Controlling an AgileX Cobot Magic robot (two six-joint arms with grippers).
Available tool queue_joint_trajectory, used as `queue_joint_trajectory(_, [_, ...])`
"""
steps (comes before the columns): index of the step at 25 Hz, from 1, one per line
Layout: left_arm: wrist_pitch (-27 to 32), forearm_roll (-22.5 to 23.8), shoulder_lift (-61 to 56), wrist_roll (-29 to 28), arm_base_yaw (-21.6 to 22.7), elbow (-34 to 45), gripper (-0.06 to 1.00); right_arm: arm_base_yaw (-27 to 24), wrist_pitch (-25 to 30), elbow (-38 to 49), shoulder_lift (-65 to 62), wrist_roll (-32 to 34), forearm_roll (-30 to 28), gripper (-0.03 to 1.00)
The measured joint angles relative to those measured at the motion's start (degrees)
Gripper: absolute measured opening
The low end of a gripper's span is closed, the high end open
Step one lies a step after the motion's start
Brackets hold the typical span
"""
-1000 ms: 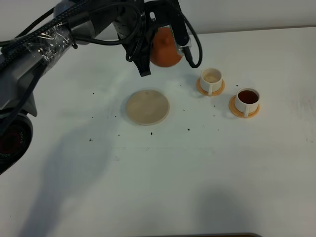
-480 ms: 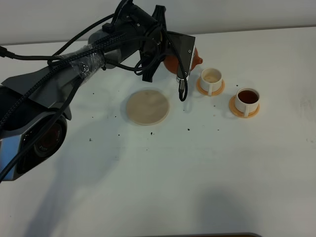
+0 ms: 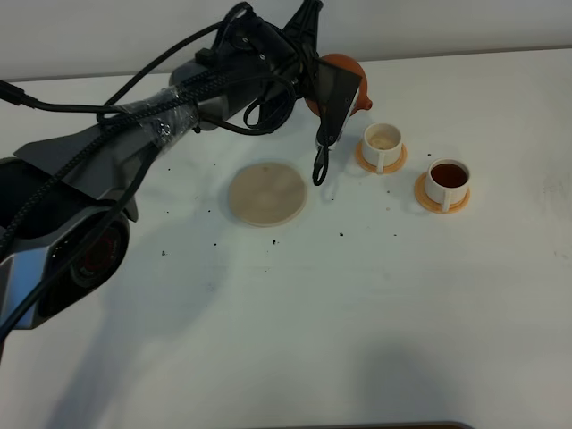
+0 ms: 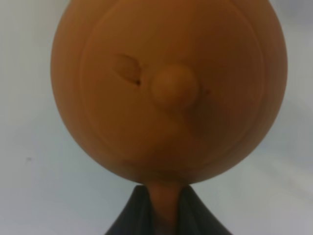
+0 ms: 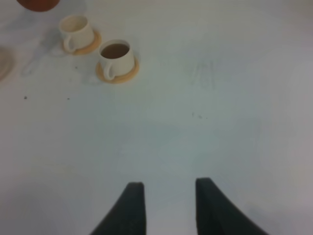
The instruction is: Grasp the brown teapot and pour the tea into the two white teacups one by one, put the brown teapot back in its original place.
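The brown teapot (image 3: pixel 347 75) hangs in the air at the back of the table, its spout (image 3: pixel 361 100) pointing toward the left white teacup (image 3: pixel 383 143). My left gripper (image 4: pixel 164 198) is shut on the teapot's handle; the lid knob (image 4: pixel 173 88) faces the wrist camera. The left cup looks pale inside, and the right teacup (image 3: pixel 447 177) holds dark tea (image 5: pixel 115 49). Each cup sits on an orange saucer (image 3: pixel 433 204). The beige coaster (image 3: pixel 266 193) lies bare to the left of the cups. My right gripper (image 5: pixel 168 205) stands open over bare table, well away from the cups (image 5: pixel 76 30).
A black cable loop (image 3: pixel 319 165) dangles from the left arm between the coaster and the left cup. Small dark specks (image 3: pixel 341 234) dot the white table. A dark edge (image 3: pixel 384 426) shows at the table's front.
The left arm has swung the teapot to the right, toward the left cup, and lowered it a little. Cups, saucers and coaster have not moved.
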Motion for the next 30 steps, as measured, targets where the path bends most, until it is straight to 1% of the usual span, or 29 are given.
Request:
queue_joint_trajectory(1, [-0.16,1.85,0.20,0.00,-0.35,0.00,0.11,0.00,0.00,0.00,0.00,0.00,0.00,0.24])
queue_joint_trajectory(4, [-0.42,4.42,0.82,0.12,-0.89,0.00,0.11,0.00,0.00,0.00,0.00,0.00,0.00,0.24])
queue_joint_trajectory(7, [-1.64,5.16,0.87,0.68,-1.25,0.00,0.11,0.00,0.00,0.00,0.00,0.00,0.00,0.24])
queue_joint_trajectory(13, [-4.14,5.25,0.87,3.55,-1.46,0.00,0.11,0.00,0.00,0.00,0.00,0.00,0.00,0.24])
queue_joint_trajectory(21, [-5.01,5.54,0.87,7.80,-2.20,0.00,0.11,0.00,0.00,0.00,0.00,0.00,0.00,0.24])
queue_joint_trajectory(30, [-6.39,10.71,0.91,9.24,-2.31,0.00,0.11,0.00,0.00,0.00,0.00,0.00,0.00,0.24])
